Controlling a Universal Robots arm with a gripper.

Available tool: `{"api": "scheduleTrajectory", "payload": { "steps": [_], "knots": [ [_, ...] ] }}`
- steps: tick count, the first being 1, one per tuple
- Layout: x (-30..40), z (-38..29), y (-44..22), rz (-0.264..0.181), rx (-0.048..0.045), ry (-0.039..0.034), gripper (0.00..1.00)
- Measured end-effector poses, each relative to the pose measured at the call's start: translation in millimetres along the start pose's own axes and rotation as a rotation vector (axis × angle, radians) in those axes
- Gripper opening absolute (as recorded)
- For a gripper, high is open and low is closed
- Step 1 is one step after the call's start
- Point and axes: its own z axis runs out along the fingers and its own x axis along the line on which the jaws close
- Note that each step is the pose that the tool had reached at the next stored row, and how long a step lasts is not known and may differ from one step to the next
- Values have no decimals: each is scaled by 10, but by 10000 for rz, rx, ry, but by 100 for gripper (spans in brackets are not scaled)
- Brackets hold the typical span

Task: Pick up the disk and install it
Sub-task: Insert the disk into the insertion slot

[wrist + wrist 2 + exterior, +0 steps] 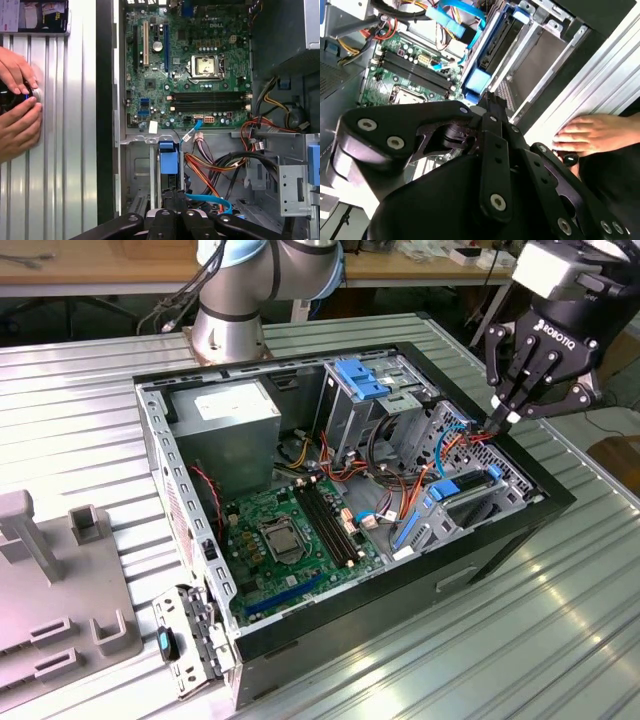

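The disk (468, 484) stands on edge in a slot of the metal bay at the end of the open computer case on the exterior view's right. Its blue carrier rail runs along the top edge. In both wrist views its blue tab (168, 161) (477, 80) faces the motherboard. My gripper (505, 418) hangs above that end of the case, a little past the disk, near the red and orange cables. The black fingers (176, 196) (493, 101) are pressed together with nothing seen between them. The gripper is shut and apart from the disk.
The case (560, 502) lies open on a ribbed metal table (520, 640). A fixed blue bracket (360, 378) tops the tall drive cage. A person's hands (17, 105) (590, 132) rest on the table beside the case, on a small black object. Grey plastic fixtures (60, 590) stand at the exterior view's left.
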Motion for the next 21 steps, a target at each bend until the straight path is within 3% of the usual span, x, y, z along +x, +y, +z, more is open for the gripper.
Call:
{"api": "scheduleTrajectory", "payload": {
  "steps": [8, 13, 21],
  "knots": [
    [-5, 110, -61, -99, 64, 5, 11],
    [-14, 249, -119, -213, 73, 11, 11],
    [-14, 252, -119, -214, 81, 12, 11]
  ]
}}
